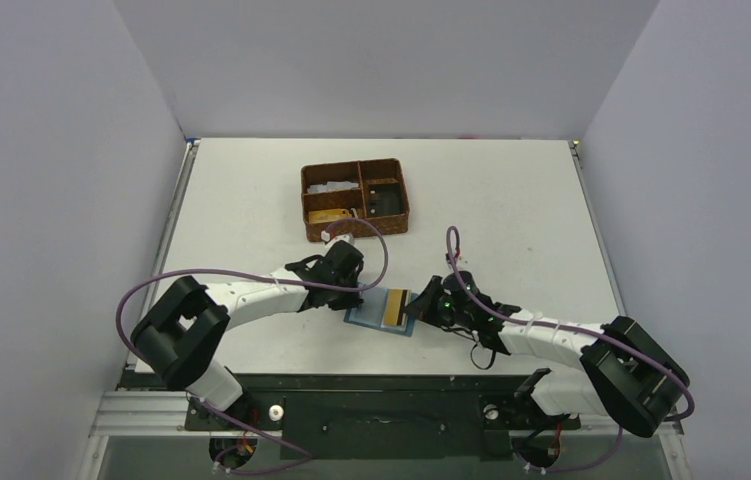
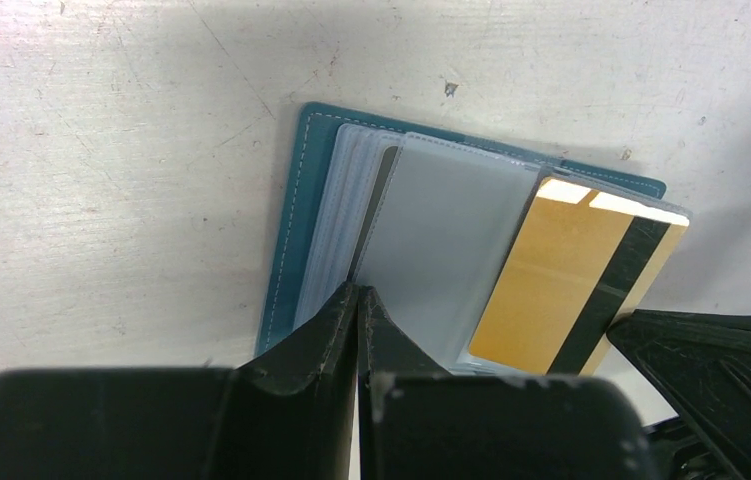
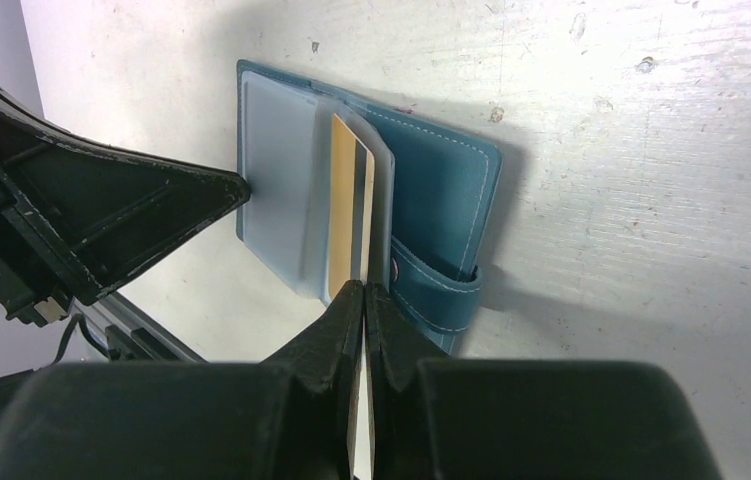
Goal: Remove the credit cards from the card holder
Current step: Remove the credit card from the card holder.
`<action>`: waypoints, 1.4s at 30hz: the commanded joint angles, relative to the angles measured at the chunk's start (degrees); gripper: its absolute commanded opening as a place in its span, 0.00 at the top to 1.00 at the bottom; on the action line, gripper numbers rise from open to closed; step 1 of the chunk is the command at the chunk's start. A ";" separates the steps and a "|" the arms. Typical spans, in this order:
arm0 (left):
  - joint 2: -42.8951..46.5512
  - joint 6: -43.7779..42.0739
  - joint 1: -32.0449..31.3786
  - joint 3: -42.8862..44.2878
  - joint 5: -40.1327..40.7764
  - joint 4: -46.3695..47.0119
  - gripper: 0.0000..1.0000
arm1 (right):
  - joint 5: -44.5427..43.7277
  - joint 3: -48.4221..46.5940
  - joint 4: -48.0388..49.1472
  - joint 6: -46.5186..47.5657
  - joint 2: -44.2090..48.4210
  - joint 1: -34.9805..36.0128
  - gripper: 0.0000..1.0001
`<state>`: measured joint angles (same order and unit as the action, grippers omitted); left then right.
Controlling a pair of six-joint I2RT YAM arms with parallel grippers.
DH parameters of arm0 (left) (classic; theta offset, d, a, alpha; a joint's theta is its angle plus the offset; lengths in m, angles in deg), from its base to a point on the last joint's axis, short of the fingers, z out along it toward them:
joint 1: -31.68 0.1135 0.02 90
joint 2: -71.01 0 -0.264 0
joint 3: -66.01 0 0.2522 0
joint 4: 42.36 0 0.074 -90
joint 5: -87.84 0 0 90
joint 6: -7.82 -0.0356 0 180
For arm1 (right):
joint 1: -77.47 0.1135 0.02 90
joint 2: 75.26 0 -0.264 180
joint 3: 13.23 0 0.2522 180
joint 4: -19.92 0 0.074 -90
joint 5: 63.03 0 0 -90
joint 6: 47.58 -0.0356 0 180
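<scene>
The right claw (image 3: 363, 290) is closed on the near edge of a tan-gold card (image 3: 344, 215) with a black stripe. The card sits in an open teal card holder (image 3: 441, 190) just ahead on the white counter (image 3: 631, 150). To the left, the left claw (image 3: 221, 195) touches the holder's edge.

Open teal card holder (image 3: 441, 190) lies flat, 1 tan-gold credit card (image 2: 551, 280) protruding from it.

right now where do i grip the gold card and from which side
Grip the tan-gold card by the end sticking out of the clear sleeve, coming from the right arm's side: it is thin and lifted off the card holder. The right gripper is shut on that end.
</scene>
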<state>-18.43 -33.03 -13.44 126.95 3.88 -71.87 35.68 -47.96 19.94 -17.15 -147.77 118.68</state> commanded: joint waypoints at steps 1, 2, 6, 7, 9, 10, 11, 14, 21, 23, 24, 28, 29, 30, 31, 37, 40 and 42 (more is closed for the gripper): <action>0.62 -1.15 0.30 -0.71 0.80 -5.20 1.00 | -1.16 -2.82 -0.92 1.07 1.60 -0.27 1.00; 0.83 -1.40 0.21 -0.07 0.33 -5.27 1.00 | -1.16 -3.01 -1.07 1.10 1.68 -0.26 1.00; 3.05 -2.24 -0.04 2.70 -1.07 -6.30 1.00 | -0.49 -4.41 -1.45 1.05 1.75 -0.12 1.00; 3.89 -2.40 -0.04 3.25 -1.18 -6.90 0.98 | -0.17 -5.02 -1.51 1.00 1.76 -0.10 1.00; 5.18 -3.06 -0.02 5.20 -1.58 -7.70 0.92 | 0.30 -5.95 -1.73 0.87 1.83 0.05 1.00; 5.61 -3.21 0.02 5.60 -2.03 -7.89 0.90 | 0.45 -6.29 -1.98 0.86 1.88 0.15 1.00; 6.48 -3.58 -0.01 6.34 -2.28 -8.20 0.85 | 0.66 -6.98 -2.17 0.82 1.99 0.17 1.00; 8.05 -4.31 0.33 7.20 -4.08 -7.63 0.77 | 1.31 -7.98 -2.36 0.63 2.22 0.27 1.00; 11.34 -5.52 4.29 6.68 -12.76 -3.73 0.63 | 3.38 -9.44 -2.53 -0.56 4.56 0.28 1.00; 12.67 -5.57 6.05 5.74 -16.02 -1.41 0.62 | 4.07 -9.70 -2.45 -1.16 5.79 0.27 1.00; 13.50 -5.62 6.65 5.03 -17.10 -0.78 0.61 | 4.57 -9.88 -2.45 -1.51 6.61 0.27 1.00; 15.92 -5.22 10.39 2.48 -24.46 3.82 0.57 | 6.35 -10.32 -1.86 -2.73 8.67 0.27 1.00; 16.26 -5.03 11.26 2.00 -27.22 5.91 0.57 | 6.73 -10.49 -1.37 -3.00 8.95 0.34 1.00; 16.75 -4.52 11.62 1.15 -29.31 6.70 0.56 | 7.45 -10.54 -1.07 -3.62 9.38 0.35 1.00; 16.93 -4.20 12.23 0.89 -30.20 8.01 0.56 | 7.81 -10.68 -0.43 -3.93 9.52 0.34 1.00; 18.70 -0.25 14.99 -3.64 -38.11 18.82 0.56 | 10.86 -11.49 2.25 -6.70 10.80 0.31 1.00; 18.99 1.82 15.68 -5.19 -41.15 21.86 0.56 | 11.83 -11.61 3.44 -7.73 11.03 0.29 1.00; 19.20 2.55 15.76 -5.66 -41.97 23.18 0.56 | 12.24 -11.62 4.18 -8.24 11.29 0.29 1.00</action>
<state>-1.30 -33.27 1.73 121.71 -31.81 -57.99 45.82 -57.21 19.39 -23.34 -138.24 118.77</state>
